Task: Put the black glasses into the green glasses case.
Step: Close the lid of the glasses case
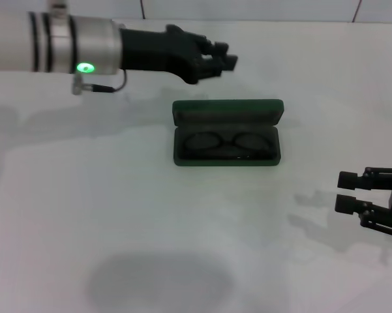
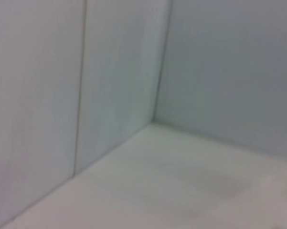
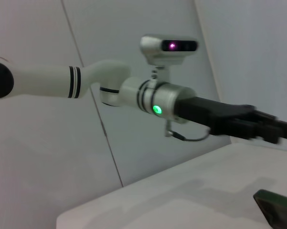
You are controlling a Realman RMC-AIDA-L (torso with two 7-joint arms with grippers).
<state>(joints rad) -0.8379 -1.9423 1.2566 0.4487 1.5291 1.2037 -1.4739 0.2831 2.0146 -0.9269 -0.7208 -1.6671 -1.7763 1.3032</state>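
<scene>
The case (image 1: pixel 227 133) lies open on the white surface (image 1: pixel 117 215), its lid (image 1: pixel 227 111) tipped back on the far side and its tray toward the robot. The glasses (image 1: pixel 225 145) rest inside the tray, both oval lenses side by side across the case's width, the frame wholly within the rim. No gripper touches them.

The left gripper (image 1: pixel 227 60) hangs in the air beyond the case, past the middle of its far side and clear of the lid, reaching in from the case's left on a silver wrist with a green light (image 1: pixel 85 67). Its fingers look partly open with nothing between them. The right wrist view shows the same gripper (image 3: pixel 277 130) from the side, above the surface, with a corner of the case (image 3: pixel 277 206) low in that picture; the fingers again appear partly open and empty.

The right gripper (image 1: pixel 347 192) hangs in the air, well off to the case's right and nearer the robot, its two fingers (image 1: pixel 349 178) spread apart and holding nothing.

The left wrist view shows only bare surface (image 2: pixel 191 191) meeting pale wall panels (image 2: pixel 110 71).
</scene>
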